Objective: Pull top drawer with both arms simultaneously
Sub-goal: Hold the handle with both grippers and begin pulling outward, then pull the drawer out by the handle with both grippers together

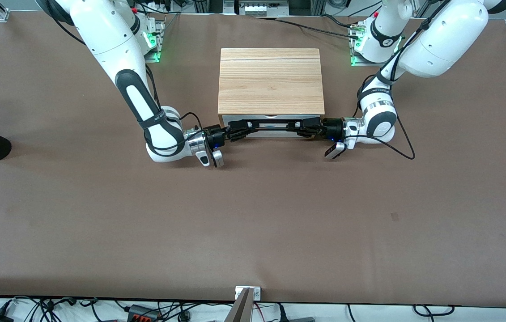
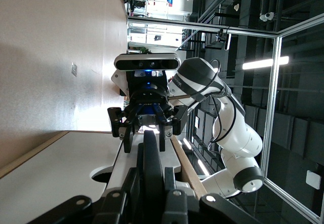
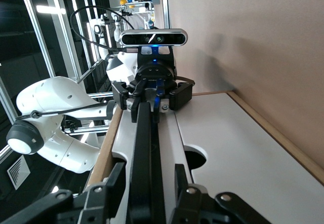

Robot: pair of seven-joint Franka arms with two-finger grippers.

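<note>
Read on a clock face laid over the front view, the cabinet stands toward 12 o'clock of the table [image 1: 100, 214] centre, its pale wood-grain top board [image 1: 270, 80] uppermost. The top drawer [image 1: 275, 119] occupies the cabinet face turned toward 6 o'clock, and its white front panel stands just under the edge of the top board. The long black bar handle [image 1: 270, 129] runs across this panel from 9 o'clock to 3 o'clock. The left arm [image 1: 436, 44] descends from its base at 1 o'clock and brings the left gripper [image 1: 303, 129] onto the handle from the 3 o'clock end. In the left wrist view its fingers [image 2: 132, 183] are drawn narrow and lie against both sides of the bar, gripping it. The right arm [image 1: 114, 49] descends from 11 o'clock and brings the right gripper [image 1: 238, 131] to the handle from the 9 o'clock end. In the right wrist view its fingers [image 3: 117, 181] straddle the bar at a moderate width, with a thin gap visible on each side. The two grippers face each other along the handle, well apart, each nearer to its own end of the bar.
</note>
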